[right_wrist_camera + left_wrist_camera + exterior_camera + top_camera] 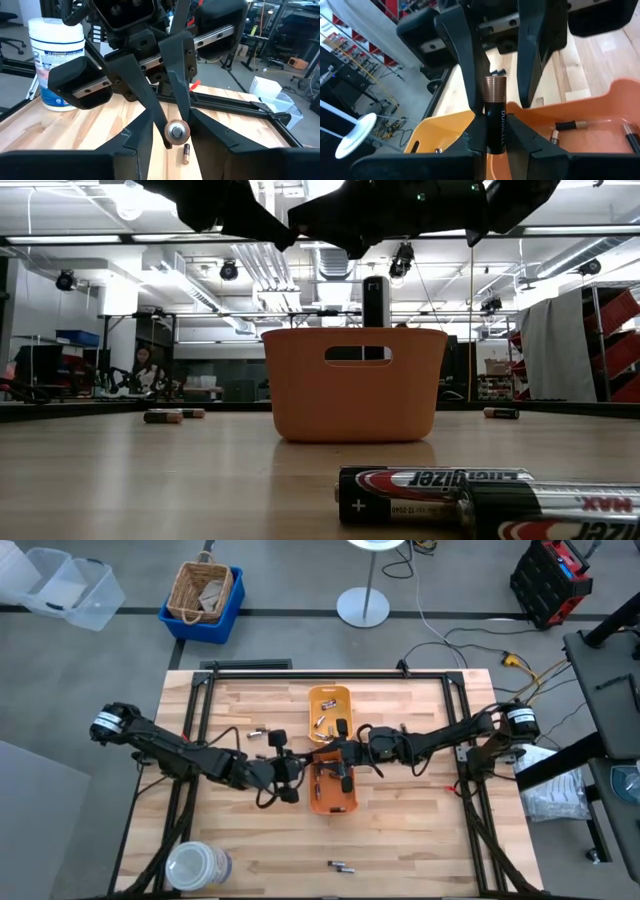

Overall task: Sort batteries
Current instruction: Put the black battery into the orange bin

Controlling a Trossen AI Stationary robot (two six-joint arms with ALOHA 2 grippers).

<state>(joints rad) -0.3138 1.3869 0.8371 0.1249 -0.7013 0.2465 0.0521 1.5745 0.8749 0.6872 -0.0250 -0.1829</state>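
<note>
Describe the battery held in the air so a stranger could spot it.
Start at the orange tray in the middle of the table. Just above it, the left gripper pinches one battery. It alone is raised and upright, black with a copper end; the other batteries lie flat.

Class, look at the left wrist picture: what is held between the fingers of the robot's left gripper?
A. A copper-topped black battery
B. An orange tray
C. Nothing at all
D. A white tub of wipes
A: the left gripper is shut on a black battery with a copper end, above the orange tray.
</note>
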